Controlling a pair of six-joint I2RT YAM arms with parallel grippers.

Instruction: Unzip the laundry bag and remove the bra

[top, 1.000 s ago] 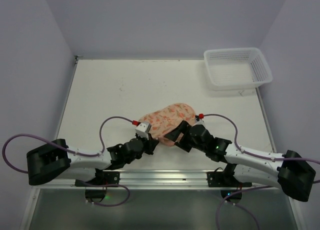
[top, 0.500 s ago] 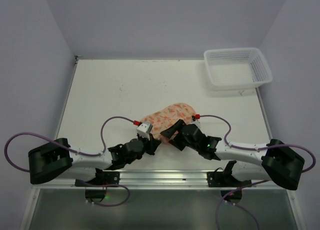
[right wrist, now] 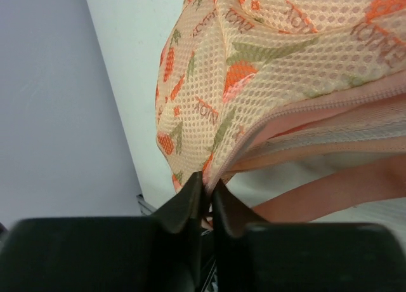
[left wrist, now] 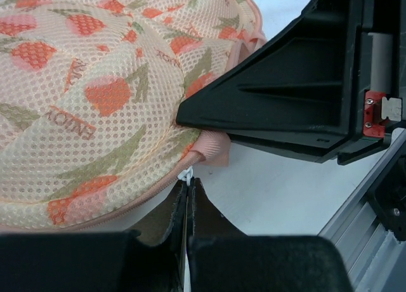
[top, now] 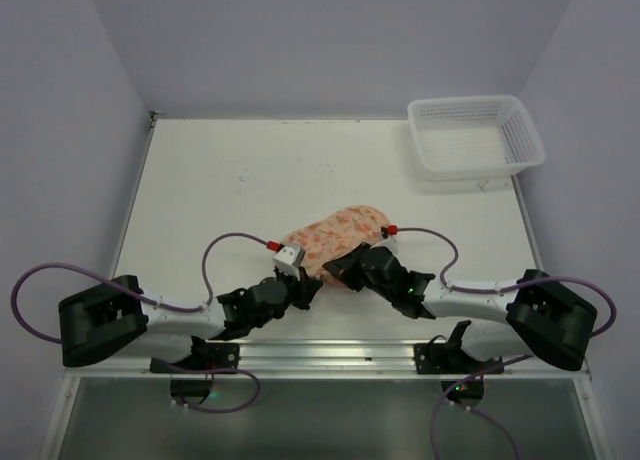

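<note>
The unzipping step is in hand. The laundry bag (top: 335, 232) lies near the middle of the counter (top: 230, 180). The left pincer (left wrist: 189, 185) is clenched on the zip pull (left wrist: 186, 173), and the right pincer (right wrist: 207, 189) grips the bag's seam. Next, the left probably draws the pull along the trim while the right anchors the fabric. The bra is unseen, presumably inside. The basket (top: 475, 135) sits far right, well apart. The two pincers crowd each other.

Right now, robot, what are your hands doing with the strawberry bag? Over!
Left gripper shut on laundry bag at zip end. Right gripper shut on its seam. Bra not in view. Basket far off, nothing blocking.
</note>
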